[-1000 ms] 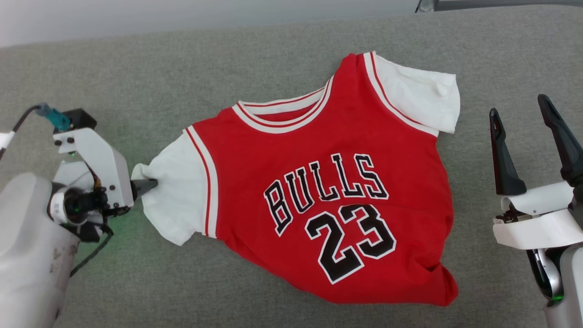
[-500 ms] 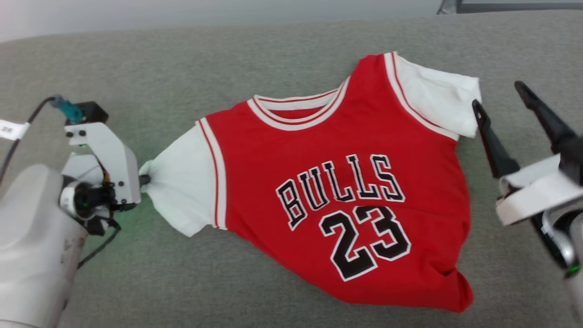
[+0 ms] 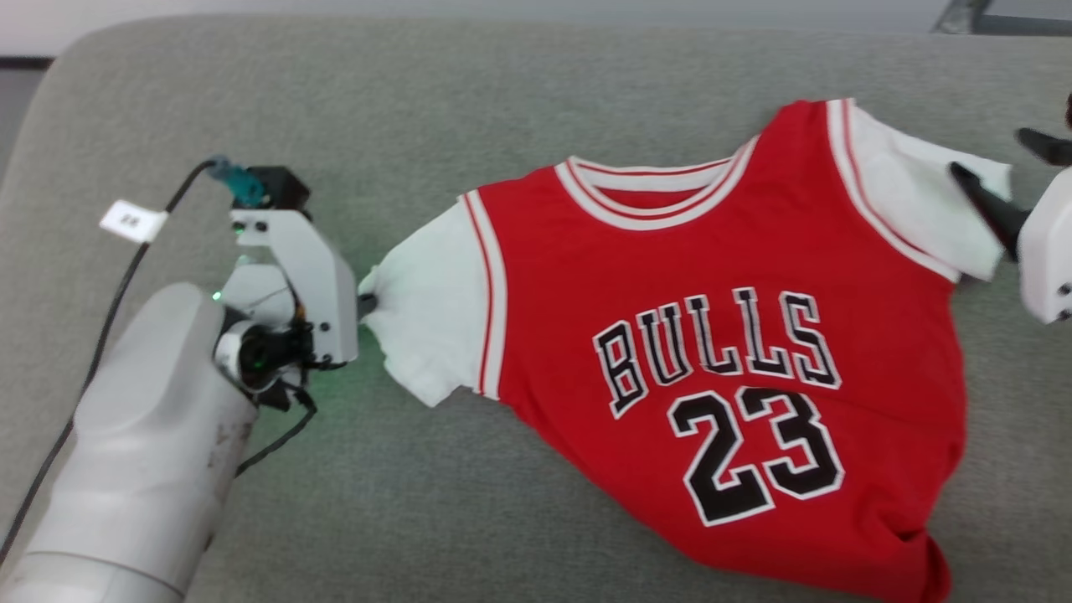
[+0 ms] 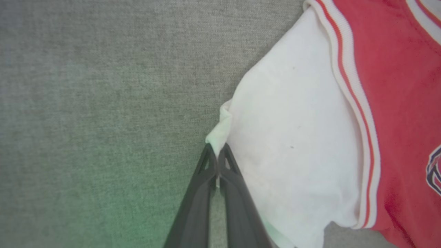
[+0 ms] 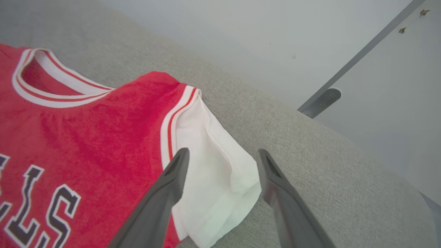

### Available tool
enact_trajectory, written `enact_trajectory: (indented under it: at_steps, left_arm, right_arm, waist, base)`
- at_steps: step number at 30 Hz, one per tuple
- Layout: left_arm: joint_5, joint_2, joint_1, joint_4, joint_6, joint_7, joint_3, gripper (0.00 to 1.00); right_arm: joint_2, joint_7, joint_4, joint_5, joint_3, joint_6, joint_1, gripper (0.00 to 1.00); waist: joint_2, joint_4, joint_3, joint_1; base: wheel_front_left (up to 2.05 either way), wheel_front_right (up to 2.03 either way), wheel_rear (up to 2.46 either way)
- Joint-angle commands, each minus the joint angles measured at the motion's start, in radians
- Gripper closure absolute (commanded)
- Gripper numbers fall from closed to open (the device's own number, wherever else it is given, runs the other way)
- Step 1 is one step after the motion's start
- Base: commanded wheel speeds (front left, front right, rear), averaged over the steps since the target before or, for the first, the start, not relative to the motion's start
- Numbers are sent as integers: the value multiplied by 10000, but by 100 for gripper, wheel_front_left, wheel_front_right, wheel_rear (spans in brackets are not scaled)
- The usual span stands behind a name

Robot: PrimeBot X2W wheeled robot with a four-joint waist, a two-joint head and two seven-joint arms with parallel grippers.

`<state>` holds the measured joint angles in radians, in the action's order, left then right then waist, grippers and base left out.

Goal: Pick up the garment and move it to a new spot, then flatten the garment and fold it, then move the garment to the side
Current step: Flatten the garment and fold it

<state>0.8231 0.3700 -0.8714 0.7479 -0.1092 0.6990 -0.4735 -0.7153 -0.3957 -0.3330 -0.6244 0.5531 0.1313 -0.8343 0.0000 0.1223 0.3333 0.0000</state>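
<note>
**Head view: shirt pinned by one sleeve, the other not yet caught**

The garment [image 3: 712, 285] lies face up on the grey cloth-covered surface [image 3: 519, 92], lettering and number readable. Its collar points away from the robot and its hem toward it. The long axis, collar to hem, slants down toward the robot's right, so the shirt sits skewed, not square. The sleeves reach out to either side.

The left hand [image 3: 366, 303] is clamped on the very edge of the left sleeve [image 4: 293, 137]; in the left wrist view its fingers are pressed together on only a small tuck of white cloth. The right hand [image 5: 223, 153] hovers with its fingers apart, straddling the right sleeve [image 5: 213, 165] and gripping nothing.

The thin pinch looks like the weak point. A firm outward tug could pull the tuck free and let that side go slack. If the right hand closes too near the sleeve's edge, it may catch only the top layer or miss. Pulling sideways while the body lies slanted would likely deepen the skew. The bunched hem corner [image 3: 921, 553] at the robot's near right would then stay crumpled, spoiling any fold.
</note>
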Motion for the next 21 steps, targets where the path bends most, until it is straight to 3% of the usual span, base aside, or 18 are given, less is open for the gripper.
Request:
enact_trajectory:
  at_steps: [1,9,16,18,19,21]
  left_arm:
    - [-6,-99,-32,43,-71,-11,-66,100]
    - [160,-545,-422,117,-214,-432,-487,100]
    - [439,-767,-763,250,-200,-660,-882,100]
    - [558,-773,-850,264,-202,-736,-1034,100]
    - [616,-771,-885,281,-203,-782,-1096,100]
    - [739,-732,-937,356,-203,-862,-1217,100]
  right_arm:
    - [-68,-93,-100,-79,88,-11,-148,0]
    - [-511,-1975,-1739,-850,966,-11,-1603,0]
    - [-246,-3459,-3103,-1262,1087,-11,-2103,0]
    - [-41,-3677,-3480,-1348,1111,-11,-2115,86]
    - [67,-3721,-3636,-1349,1137,-9,-2080,100]
    - [206,-3676,-3934,-1344,1143,-11,-2119,100]
  waist:
    - [0,310,232,0]
    - [0,835,717,0]
    - [0,1065,1007,0]
    - [0,1095,1061,0]
    - [0,1106,1081,0]
    - [0,1107,1093,0]
  base:
    - [0,0,0]
    - [0,0,0]
    - [0,0,0]
    - [0,0,0]
    - [0,0,0]
    - [0,0,0]
